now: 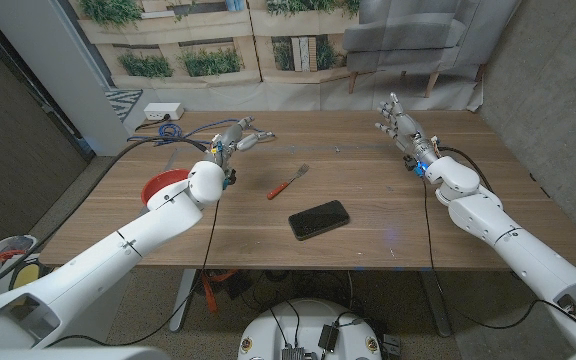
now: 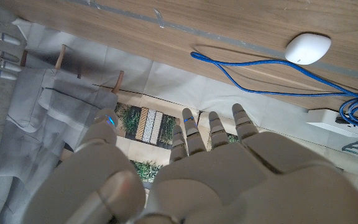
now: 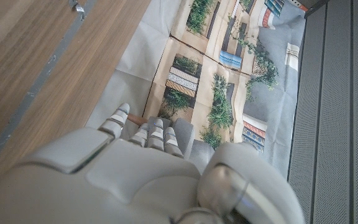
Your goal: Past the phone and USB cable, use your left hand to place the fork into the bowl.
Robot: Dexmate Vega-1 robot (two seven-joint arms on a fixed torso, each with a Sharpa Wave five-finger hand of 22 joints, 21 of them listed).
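The fork (image 1: 288, 181), metal with a red handle, lies on the wooden table (image 1: 368, 160) near its middle. A black phone (image 1: 319, 219) lies just in front of it. The red bowl (image 1: 161, 185) sits at the left, partly hidden by my left forearm. A blue USB cable (image 1: 171, 128) (image 2: 253, 65) is coiled at the back left. My left hand (image 1: 238, 138) (image 2: 197, 168) hovers behind and left of the fork, fingers extended, holding nothing. My right hand (image 1: 400, 122) (image 3: 142, 168) is raised at the back right, fingers spread and empty.
A white power strip (image 1: 164, 110) (image 2: 344, 118) and black cables lie by the back left corner. A white rounded object (image 2: 307, 48) rests near the blue cable. Behind the table hangs a printed backdrop, with a grey armchair (image 1: 428, 35) at the back right.
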